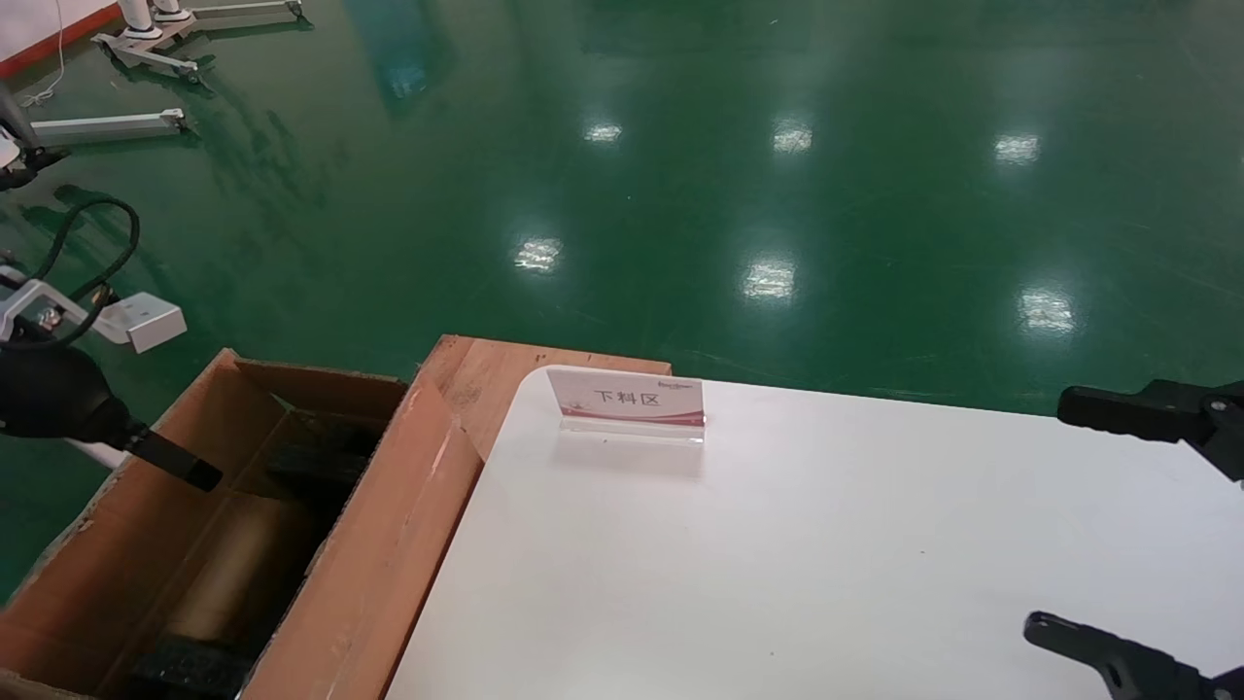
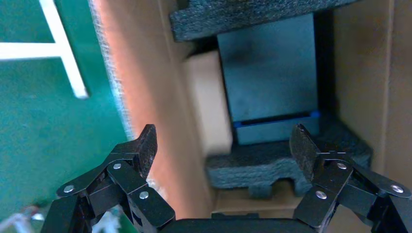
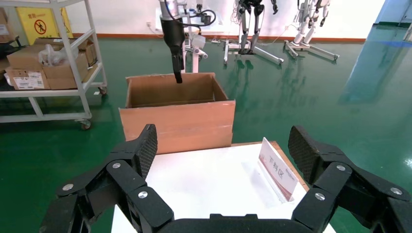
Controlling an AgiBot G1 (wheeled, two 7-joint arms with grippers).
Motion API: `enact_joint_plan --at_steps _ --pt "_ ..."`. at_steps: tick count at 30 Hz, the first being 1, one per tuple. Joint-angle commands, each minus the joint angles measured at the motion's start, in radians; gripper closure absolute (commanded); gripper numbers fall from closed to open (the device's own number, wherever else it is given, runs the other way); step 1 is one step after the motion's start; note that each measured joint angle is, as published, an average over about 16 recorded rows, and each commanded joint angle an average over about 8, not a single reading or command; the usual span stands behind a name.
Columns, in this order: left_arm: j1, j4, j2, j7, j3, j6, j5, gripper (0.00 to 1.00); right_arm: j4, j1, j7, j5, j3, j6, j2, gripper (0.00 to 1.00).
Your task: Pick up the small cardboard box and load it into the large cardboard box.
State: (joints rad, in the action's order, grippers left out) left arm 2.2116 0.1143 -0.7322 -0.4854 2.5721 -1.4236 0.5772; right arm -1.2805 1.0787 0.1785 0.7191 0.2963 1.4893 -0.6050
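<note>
Our left gripper (image 2: 223, 145) hangs over the big box (image 1: 389, 544), at its left wall, with its fingers spread wide and nothing between them. The big box stands on the floor against the left edge of the white table (image 1: 826, 564), its flaps up. Down inside it we see a dark blue-grey block (image 2: 269, 73) held between two black foam pieces (image 2: 272, 167), one at each end. Squeezed between that block and the box wall lies the small box (image 2: 210, 104), pale brown, already inside the big one and touching nothing of our gripper.

Our right gripper (image 3: 223, 150) is parked over the right side of the table, well apart from the big box, its fingers also released and holding nothing. On the far part of the table stands a small sign (image 1: 630, 402) with red print. From the right wrist we see a shelf cart (image 3: 48, 63) with cartons on the green floor (image 1: 777, 175) beyond the big box.
</note>
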Motion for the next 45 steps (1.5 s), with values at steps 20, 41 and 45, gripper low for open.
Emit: enact_joint_plan --at_steps 20,41,45 --pt "0.311 0.557 -0.010 0.290 -0.220 -0.099 -0.201 0.00 0.001 0.000 -0.001 -0.001 0.000 0.000 0.000 0.00" --pt "-0.178 0.773 0.034 0.292 -0.924 -0.090 -0.082 0.00 0.000 -0.001 0.001 0.002 -0.003 0.001 -0.001 0.00" --pt "-0.277 0.814 0.043 0.293 -1.065 -0.088 -0.057 0.00 0.000 -0.001 0.002 0.002 -0.004 0.001 -0.001 0.00"
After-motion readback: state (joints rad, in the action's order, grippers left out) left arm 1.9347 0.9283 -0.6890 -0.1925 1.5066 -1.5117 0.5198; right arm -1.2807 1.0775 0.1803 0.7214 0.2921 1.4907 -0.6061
